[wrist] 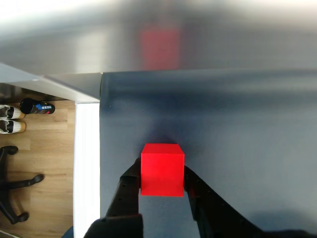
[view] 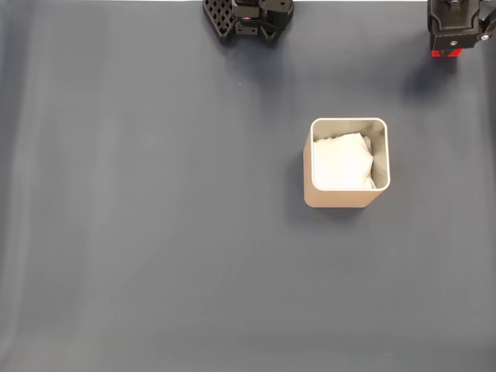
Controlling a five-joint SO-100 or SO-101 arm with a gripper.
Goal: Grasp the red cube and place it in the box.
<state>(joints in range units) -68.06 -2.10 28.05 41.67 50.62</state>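
Between the black fingers [wrist: 130, 186] the red cube [wrist: 162, 169] sits clamped, near the dark mat's [wrist: 223, 124] edge. Farther out, the box [view: 348, 163] stands well apart mid-mat; carrying should probably keep the squeeze even, centring above the white padding [view: 341, 161] before releasing.

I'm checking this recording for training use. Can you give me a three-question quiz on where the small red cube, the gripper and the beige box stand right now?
1. True or false: in the wrist view, the small matte red cube sits between the fingers of the black two-finger gripper.
2. What lies inside the beige square thin-walled box in the fixed view? A) the cube B) white soft padding C) nothing
3. In the fixed view, near which corner of the dark grey table mat is the gripper with the cube?

Key: 1 true; 2 B; 3 top right.
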